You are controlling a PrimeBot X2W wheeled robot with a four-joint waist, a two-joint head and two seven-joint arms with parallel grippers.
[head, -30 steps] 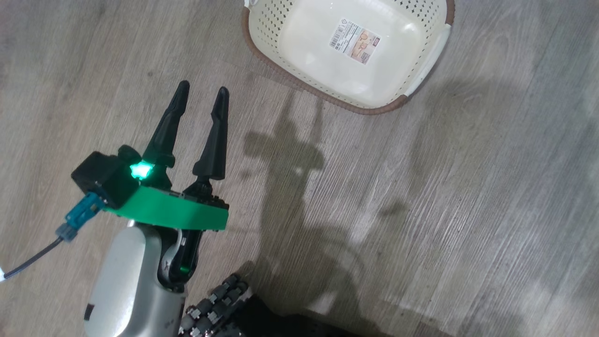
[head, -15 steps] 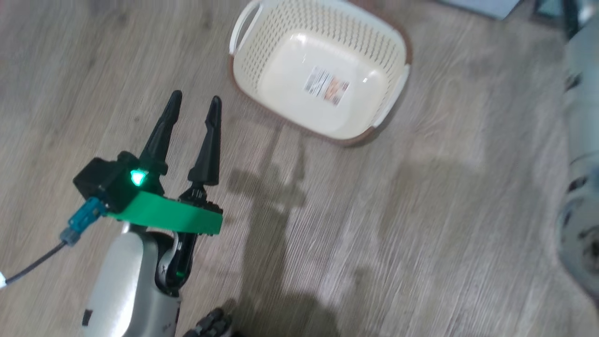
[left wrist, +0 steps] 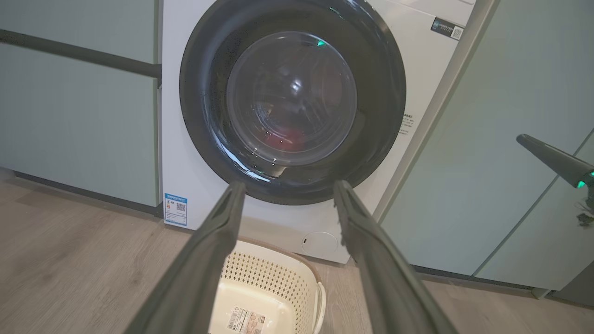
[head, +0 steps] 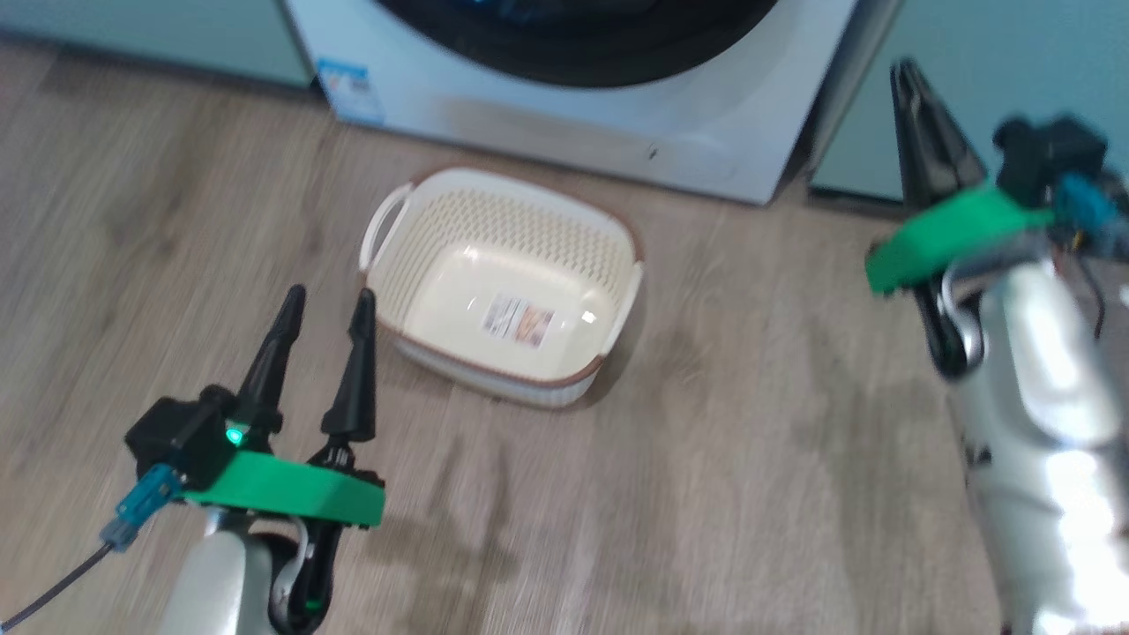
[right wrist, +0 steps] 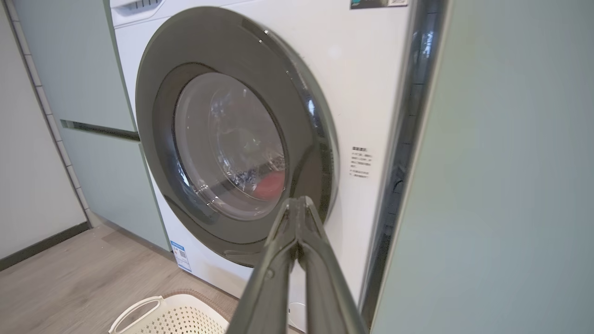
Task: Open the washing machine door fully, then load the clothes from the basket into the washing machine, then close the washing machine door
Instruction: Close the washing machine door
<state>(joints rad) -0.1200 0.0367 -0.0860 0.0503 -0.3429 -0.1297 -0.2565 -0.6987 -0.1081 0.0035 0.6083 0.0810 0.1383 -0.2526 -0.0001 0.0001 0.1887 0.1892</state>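
The white washing machine [head: 564, 132] stands ahead, and its door [left wrist: 199, 102], black-rimmed with a glass bowl, lies flat against the front in both wrist views. Through the glass, the red clothes [left wrist: 290, 138] lie inside the drum, also seen as red clothes [right wrist: 269, 185] in the right wrist view. The cream basket [head: 494, 225] sits on the floor before the machine with nothing in it but its label. My left gripper [head: 329, 294] hovers open and empty to the basket's left. My right gripper [head: 904, 75] is raised at the right, shut on nothing, pointing at the door's right rim [right wrist: 320, 153].
Pale green cabinets [left wrist: 74, 116] flank the machine on both sides. A blue label [left wrist: 176, 209] and a small round white flap [left wrist: 319, 242] sit low on the washer's front. Wood floor [head: 750, 459] spreads between me and the basket.
The head camera has tilted up from the floor, bringing the washer's base and my right arm into view. Both grippers keep their states, left open and empty.
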